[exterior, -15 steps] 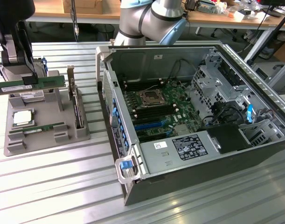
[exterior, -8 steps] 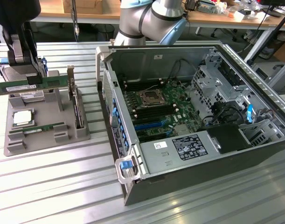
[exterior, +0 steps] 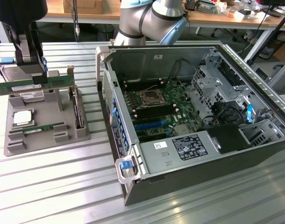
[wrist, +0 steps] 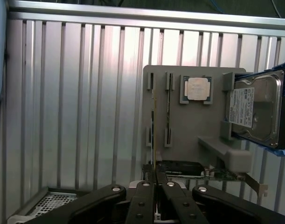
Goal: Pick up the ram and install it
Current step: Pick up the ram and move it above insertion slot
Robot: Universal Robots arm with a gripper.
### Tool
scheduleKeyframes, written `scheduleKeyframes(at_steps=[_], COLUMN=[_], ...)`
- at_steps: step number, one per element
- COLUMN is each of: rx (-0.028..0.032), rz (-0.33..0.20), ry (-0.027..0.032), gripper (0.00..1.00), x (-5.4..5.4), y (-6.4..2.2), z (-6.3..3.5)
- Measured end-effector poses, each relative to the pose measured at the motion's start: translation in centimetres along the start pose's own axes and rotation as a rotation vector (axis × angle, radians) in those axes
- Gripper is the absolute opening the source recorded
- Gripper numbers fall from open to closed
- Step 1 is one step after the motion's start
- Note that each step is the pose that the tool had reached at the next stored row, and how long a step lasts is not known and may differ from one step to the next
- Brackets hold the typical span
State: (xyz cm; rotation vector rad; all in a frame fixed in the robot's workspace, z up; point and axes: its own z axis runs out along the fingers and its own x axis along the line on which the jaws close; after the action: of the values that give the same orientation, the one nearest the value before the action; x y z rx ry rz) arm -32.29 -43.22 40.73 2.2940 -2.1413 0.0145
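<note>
Green and thin, the ram (exterior: 53, 84) hangs level in the gripper (exterior: 31, 74). The fingers are clenched on its middle, and it sits clear above the grey tray (exterior: 14, 144) on the exterior view's left. In the wrist view it is edge-on, a sliver between the pads.

Here is the worry. The hold looks narrow on a long stick, and both ends overhang, so I judge that a jolt could swing it crooked in the pads. The open computer case (exterior: 254, 88) sits to the right with a tall near wall, and a low carry could clip an end on it. The motherboard (exterior: 156, 105) lies deep inside among cables. If the stick arrives tilted or off its slot, pressing would likely strain the board rather than seat it.

Well below on the tray are the second stick (exterior: 44, 127), the expansion card (exterior: 77, 109) and the processor (exterior: 22, 117), so a drop would land on them.

The table (exterior: 53, 186) is ribbed aluminium, bright and grooved. On the far side are a wooden workbench (exterior: 217, 18) and loose cables.
</note>
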Motion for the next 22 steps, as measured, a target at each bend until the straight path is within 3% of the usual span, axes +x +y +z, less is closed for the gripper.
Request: scheduleKeyframes(at_steps=[22], rx=[-0.0001], rz=[0.0], ry=[0.0038], gripper=[0.12], x=[0.1], y=[-2.09], z=[0.02])
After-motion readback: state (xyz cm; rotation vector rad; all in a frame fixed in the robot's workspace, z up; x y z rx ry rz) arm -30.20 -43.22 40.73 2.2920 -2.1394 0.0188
